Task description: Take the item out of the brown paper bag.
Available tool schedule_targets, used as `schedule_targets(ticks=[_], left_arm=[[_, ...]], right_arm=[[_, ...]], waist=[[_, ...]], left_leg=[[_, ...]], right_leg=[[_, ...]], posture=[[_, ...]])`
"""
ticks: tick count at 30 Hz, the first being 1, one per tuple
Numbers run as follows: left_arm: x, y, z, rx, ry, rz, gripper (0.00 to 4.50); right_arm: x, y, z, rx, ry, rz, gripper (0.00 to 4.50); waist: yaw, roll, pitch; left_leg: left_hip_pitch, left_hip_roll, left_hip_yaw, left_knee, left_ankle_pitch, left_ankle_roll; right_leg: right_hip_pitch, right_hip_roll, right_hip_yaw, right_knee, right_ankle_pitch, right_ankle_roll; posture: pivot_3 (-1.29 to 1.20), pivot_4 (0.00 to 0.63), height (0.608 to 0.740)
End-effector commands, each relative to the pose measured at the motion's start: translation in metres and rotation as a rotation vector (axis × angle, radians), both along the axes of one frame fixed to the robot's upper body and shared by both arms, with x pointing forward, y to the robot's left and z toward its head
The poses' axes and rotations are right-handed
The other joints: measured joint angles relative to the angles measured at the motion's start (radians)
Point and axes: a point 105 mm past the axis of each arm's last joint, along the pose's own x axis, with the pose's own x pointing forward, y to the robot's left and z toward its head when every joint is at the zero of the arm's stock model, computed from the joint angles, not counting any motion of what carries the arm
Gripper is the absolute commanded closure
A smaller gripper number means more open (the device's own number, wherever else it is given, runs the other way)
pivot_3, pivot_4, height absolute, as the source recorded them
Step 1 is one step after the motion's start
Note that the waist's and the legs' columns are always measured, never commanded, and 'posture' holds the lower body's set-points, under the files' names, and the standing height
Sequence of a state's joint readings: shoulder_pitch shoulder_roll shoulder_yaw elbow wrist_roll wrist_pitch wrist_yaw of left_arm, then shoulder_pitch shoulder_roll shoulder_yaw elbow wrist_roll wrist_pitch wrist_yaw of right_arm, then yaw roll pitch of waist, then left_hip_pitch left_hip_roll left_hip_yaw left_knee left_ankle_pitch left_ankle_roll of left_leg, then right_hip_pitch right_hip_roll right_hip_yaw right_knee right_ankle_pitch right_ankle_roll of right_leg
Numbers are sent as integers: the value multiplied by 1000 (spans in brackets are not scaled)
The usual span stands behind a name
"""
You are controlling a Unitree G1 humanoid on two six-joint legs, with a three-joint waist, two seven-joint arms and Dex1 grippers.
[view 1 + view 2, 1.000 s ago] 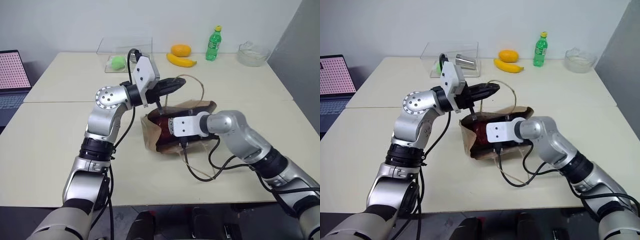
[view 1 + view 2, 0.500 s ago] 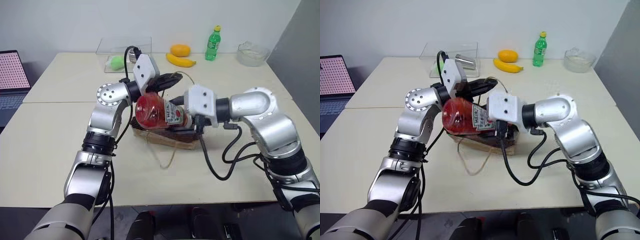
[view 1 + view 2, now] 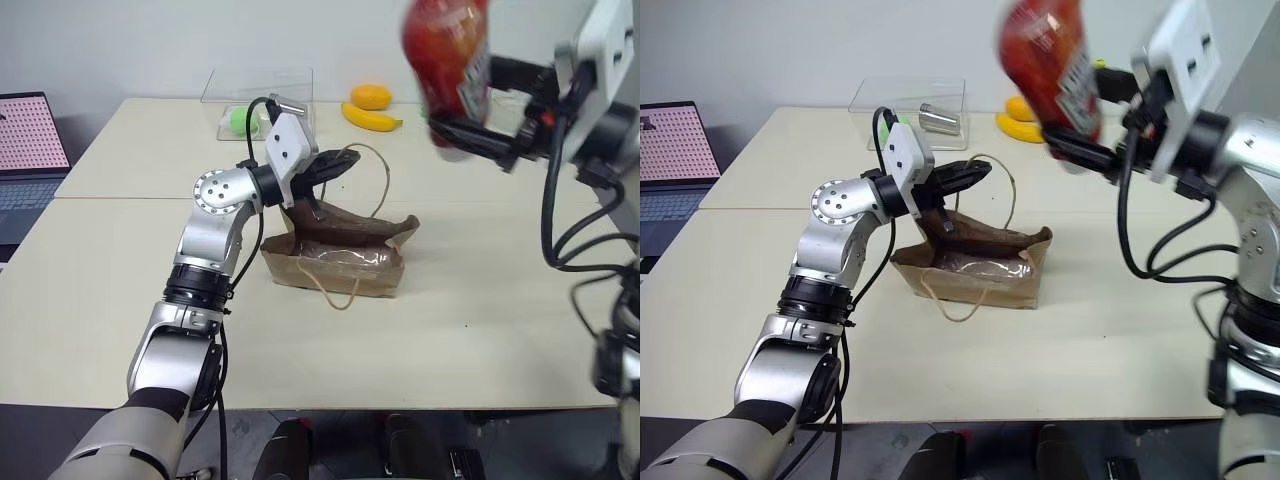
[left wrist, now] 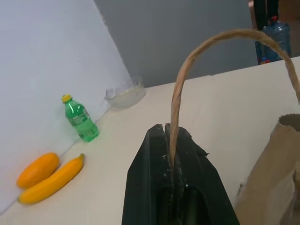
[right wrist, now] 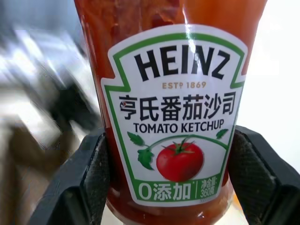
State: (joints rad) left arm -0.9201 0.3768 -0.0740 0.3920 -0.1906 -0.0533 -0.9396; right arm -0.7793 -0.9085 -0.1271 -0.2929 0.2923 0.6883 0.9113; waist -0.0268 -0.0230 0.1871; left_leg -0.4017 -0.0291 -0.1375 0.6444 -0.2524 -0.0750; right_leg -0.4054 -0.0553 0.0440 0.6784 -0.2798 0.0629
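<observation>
Eye views: the right gripper [image 3: 470, 125] is raised high above the table [image 3: 480, 300], clamped on the ketchup bottle [image 3: 447, 55]; the bag [image 3: 335, 262] lies well below it, to its left. The left gripper [image 3: 335, 165] pinches the handle [image 3: 385, 180] just above the bag.

Left wrist view: fingers [image 4: 180, 187] together on the handle.

Right wrist view: pads [image 5: 91, 173] grip the bottle's labelled sides.

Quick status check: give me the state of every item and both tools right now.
Ketchup bottle: out of the bag, held up in the air.
Right tool: shut on the ketchup bottle.
Brown paper bag: on the table, mouth pulled open.
Cord handle: pinched, lifted.
Left tool: shut on the cord handle.
Green bottle: upright, capped.
</observation>
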Motion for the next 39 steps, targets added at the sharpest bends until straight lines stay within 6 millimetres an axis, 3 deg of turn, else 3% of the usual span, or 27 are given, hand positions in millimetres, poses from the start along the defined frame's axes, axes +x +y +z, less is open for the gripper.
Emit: schedule_targets(ticks=[1, 2, 6, 12, 13, 17, 20, 23, 27, 28, 31, 33, 39], left_arm=[[-2, 0, 14, -12, -57, 9, 4500], [-3, 0, 13, -12, -57, 8, 4500], [-4, -2, 12, -11, -56, 7, 4500], [-4, -1, 11, -12, -57, 11, 4500], [-4, -1, 11, -12, -58, 12, 4500], [-5, 0, 10, -13, -55, 15, 4500], [-5, -1, 9, -29, -41, 13, 4500], [-6, 0, 8, -39, -28, 10, 4500], [-6, 3, 2, -58, 26, 1, 4500], [-7, 3, 2, -65, 31, -7, 4500], [-6, 10, -5, -32, 76, -3, 4500], [-3, 15, -7, -20, 101, 15, 4500], [-2, 29, -1, 39, 114, 10, 2762]], right_arm=[[18, -45, -27, -231, -15, -183, 1377], [25, -61, -53, -323, 35, -230, 1377], [38, -92, -120, -556, 147, -260, 1377], [46, -101, -164, -787, 186, -184, 1377], [46, -101, -166, -789, 191, -175, 1377], [43, -97, -165, -751, 214, -143, 31], [30, -100, -154, -669, 277, -143, 31], [15, -94, -128, -555, 264, -151, 31], [-25, -58, -97, -221, 262, -53, 31], [-31, -51, -96, -177, 263, -41, 31], [-59, 1, -100, 72, 217, 44, 31], [-68, 24, -104, 194, 188, 42, 31], [-68, 70, -101, 395, 127, 24, 0]], waist=[[-5, 0, 0], [-6, 0, 0], [-27, 1, 1], [-43, 4, 2], [-42, 4, 2], [-38, 4, 2], [-33, 4, 2], [-25, 4, 2], [-15, 4, 2], [-14, 4, 2], [-15, 3, 1], [-16, 3, 1], [-21, 4, 1]], left_leg=[[0, 0, 1, 0, 0, 0], [0, 1, 1, 0, 0, 0], [3, 3, 3, 0, 0, 0], [3, 3, 4, 0, 1, -1], [3, 3, 4, 0, 1, -1], [3, 2, 3, 1, 1, -1], [2, 2, 3, 1, 1, -1], [2, 2, 2, 0, 1, -1], [2, 2, 1, 1, 0, 0], [2, 3, 1, 1, 0, 0], [2, 4, 0, 2, 0, 0], [2, 5, 0, 1, 0, 0], [3, 3, 1, 2, 1, 0]], right_leg=[[0, 0, 0, 0, 0, 0], [0, 0, 0, 1, 0, 0], [0, 1, 1, 2, 0, 0], [-1, 1, 2, 2, 0, 0], [-1, 1, 2, 2, 0, 0], [0, 1, 2, 2, 0, 0], [0, 1, 2, 2, 0, 0], [0, 1, 1, 2, 0, 0], [1, 1, 1, 2, 0, 0], [1, 1, 1, 2, 0, 0], [2, 3, 1, 3, 0, 0], [2, 4, 0, 3, 0, 0], [2, 3, 2, 4, 1, 1]], posture=[[0, 150, 740], [0, 150, 740], [0, 150, 740], [0, 150, 740], [0, 150, 740], [0, 150, 740], [0, 150, 740], [0, 150, 740], [0, 150, 740], [0, 150, 740], [0, 150, 740], [0, 150, 740], [0, 150, 740]])
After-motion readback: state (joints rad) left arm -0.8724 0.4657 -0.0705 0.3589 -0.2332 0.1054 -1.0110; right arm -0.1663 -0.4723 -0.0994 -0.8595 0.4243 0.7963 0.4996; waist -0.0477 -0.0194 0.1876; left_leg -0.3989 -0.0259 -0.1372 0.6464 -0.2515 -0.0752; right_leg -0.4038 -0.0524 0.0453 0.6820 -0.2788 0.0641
